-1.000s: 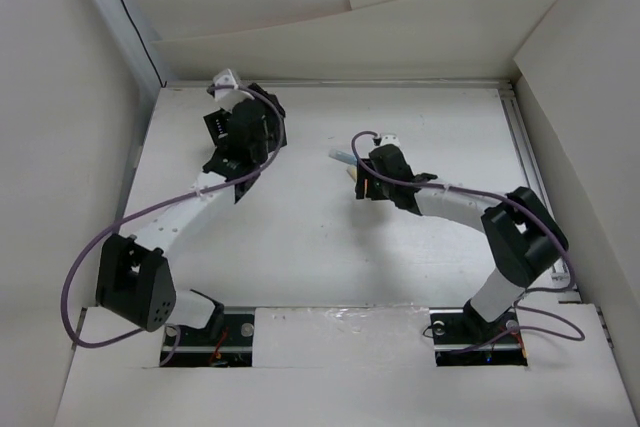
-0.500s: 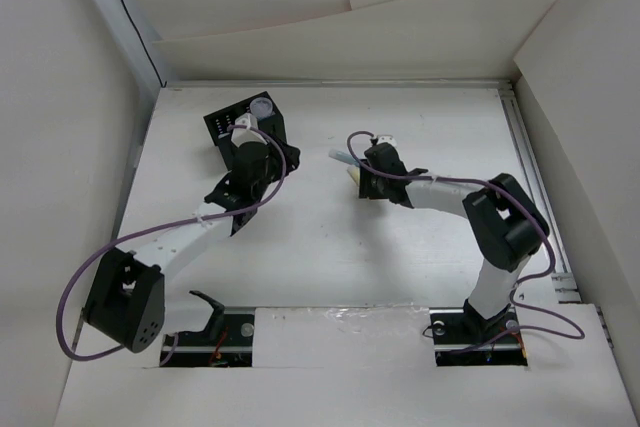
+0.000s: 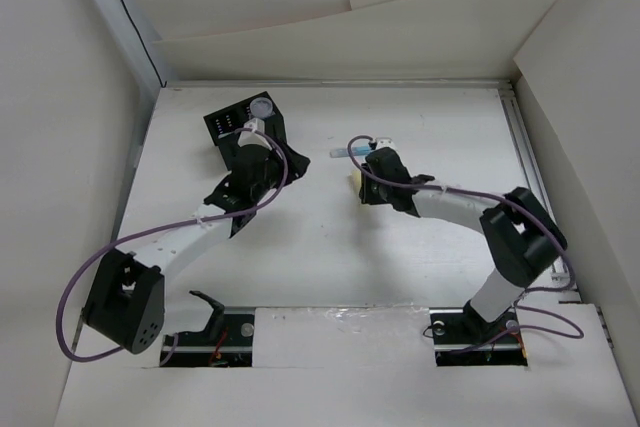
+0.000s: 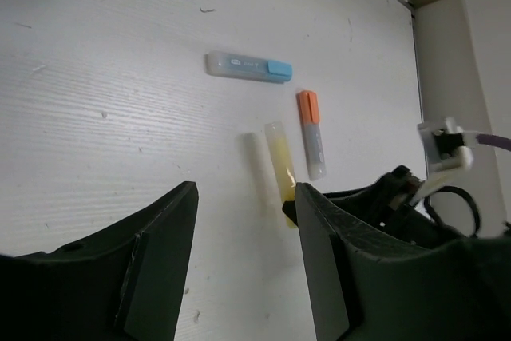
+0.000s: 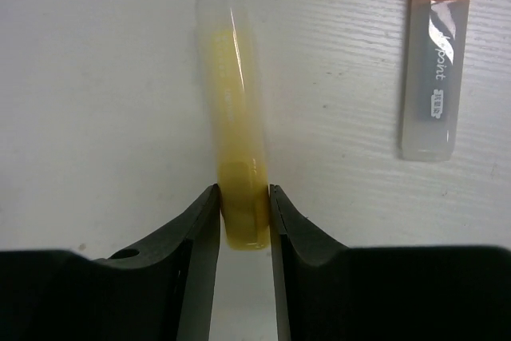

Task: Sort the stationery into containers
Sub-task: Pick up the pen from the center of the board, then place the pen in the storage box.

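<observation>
At table centre, just closed right gripper [image 5: 243, 197] on yellow stick [image 5: 235, 93]: grasp made, lift next, with left gripper [image 4: 245, 193] part-open, empty.

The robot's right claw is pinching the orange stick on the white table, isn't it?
Not quite. The right claw is pinching the yellow stick, not the orange one. The orange stick lies untouched beside it on the white table. The right wrist view shows the fingers against both sides of the yellow stick.
</observation>
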### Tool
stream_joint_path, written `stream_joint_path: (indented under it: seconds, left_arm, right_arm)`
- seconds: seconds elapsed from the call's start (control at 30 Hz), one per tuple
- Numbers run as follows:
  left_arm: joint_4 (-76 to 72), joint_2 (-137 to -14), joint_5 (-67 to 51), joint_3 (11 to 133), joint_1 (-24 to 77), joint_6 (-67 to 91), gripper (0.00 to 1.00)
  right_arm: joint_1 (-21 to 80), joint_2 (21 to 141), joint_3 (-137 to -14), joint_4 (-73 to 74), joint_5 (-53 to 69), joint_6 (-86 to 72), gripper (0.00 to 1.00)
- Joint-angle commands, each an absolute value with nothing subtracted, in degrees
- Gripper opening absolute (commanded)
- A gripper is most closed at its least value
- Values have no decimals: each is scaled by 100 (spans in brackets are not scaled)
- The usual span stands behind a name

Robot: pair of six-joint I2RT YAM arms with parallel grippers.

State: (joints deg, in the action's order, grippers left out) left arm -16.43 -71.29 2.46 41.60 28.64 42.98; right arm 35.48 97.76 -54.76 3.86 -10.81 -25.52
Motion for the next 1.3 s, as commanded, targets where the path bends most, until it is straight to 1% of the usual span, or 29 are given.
stream_joint_path:
  seconds: [0.0, 0.07, 0.23, 0.3, 0.33, 0.37, 0.47, 0.57, 0.63, 0.7, 0.73, 0.77, 0.87, 0.9, 1.0, 1.03, 1.07, 1.1, 1.13, 1.17, 1.23, 1.27]
  left_arm:
    - [-1600, -7285, -315, 4402, 2848, 4289, 49]
    - [-1521, -7496, -649, 4465, 2848, 4236, 49]
    - [-2021, -7830, -1185, 4465, 2848, 4359, 49]
    - [-2214, -8059, -1581, 4465, 2848, 4421, 50]
    - [-2450, -8129, -1721, 4517, 2848, 4421, 55]
    - [-2565, -8199, -2018, 4518, 2848, 4473, 57]
    - [-2585, -8419, -2021, 4658, 2997, 4474, 61]
    - [-2794, -8543, -1916, 4658, 3059, 4474, 61]
    - [-2856, -8700, -1838, 4658, 3059, 4535, 57]
    - [-2943, -8753, -1680, 4658, 3059, 4587, 49]
    - [-3005, -8815, -1627, 4658, 3059, 4640, 41]
    - [-3084, -8815, -1626, 4658, 3059, 4641, 37]
    - [-3384, -9034, -1775, 4605, 3059, 4824, 26]
    - [-3445, -9035, -1775, 4605, 3059, 4825, 18]
    - [-3445, -9088, -1775, 4605, 3059, 4878, 6]
    - [-3445, -9036, -1723, 4605, 3059, 4878, 0]
    - [-3445, -9035, -1723, 4605, 3059, 4878, 0]
    - [-3445, -8870, -1549, 4605, 3059, 4878, 0]
    - [-3263, -8799, -1469, 4605, 3059, 4878, 0]
    - [-3165, -8728, -1381, 4666, 3059, 4739, 0]
    - [-2893, -8544, -1056, 4807, 3059, 4606, 0]
    - [-2570, -8491, -820, 4999, 3059, 4475, 0]
  right_arm:
    - [3779, 8915, -5388, 237, -915, -2409, 17]
    - [3858, 8685, -5291, 167, -730, -2347, 17]
    - [3963, 8262, -5071, -175, -89, -2294, 17]
    - [4033, 8209, -5071, -246, 149, -2294, 17]
    - [4034, 8209, -5071, -298, 202, -2294, 17]
    - [4086, 8209, -5071, -299, 202, -2294, 17]
    - [4140, 8209, -5071, -299, 264, -2294, 17]
    - [4192, 8209, -5071, -351, 500, -2241, 17]
    - [4192, 8209, -5071, -352, 588, -2241, 17]
    - [4245, 8209, -5071, -404, 738, -2171, 17]
    - [4245, 8209, -5071, -404, 790, -2171, 17]
    - [4245, 8209, -5071, -457, 791, -2171, 17]
    - [4245, 8209, -5071, -457, 791, -2171, 17]
    - [4245, 8209, -5071, -457, 791, -2171, 17]
    - [4245, 8209, -5071, -457, 791, -2171, 17]
    - [4245, 8209, -5071, -457, 791, -2171, 19]
    - [4245, 8209, -5071, -457, 791, -2171, 22]
    - [4245, 8209, -5071, -457, 739, -2171, 28]
    - [4245, 8209, -5071, -457, 738, -2171, 37]
    - [4245, 8148, -5071, -457, 738, -2171, 54]
    - [4245, 8016, -5010, -457, 686, -2171, 64]
    - [4245, 7876, -4949, -457, 686, -2171, 72]
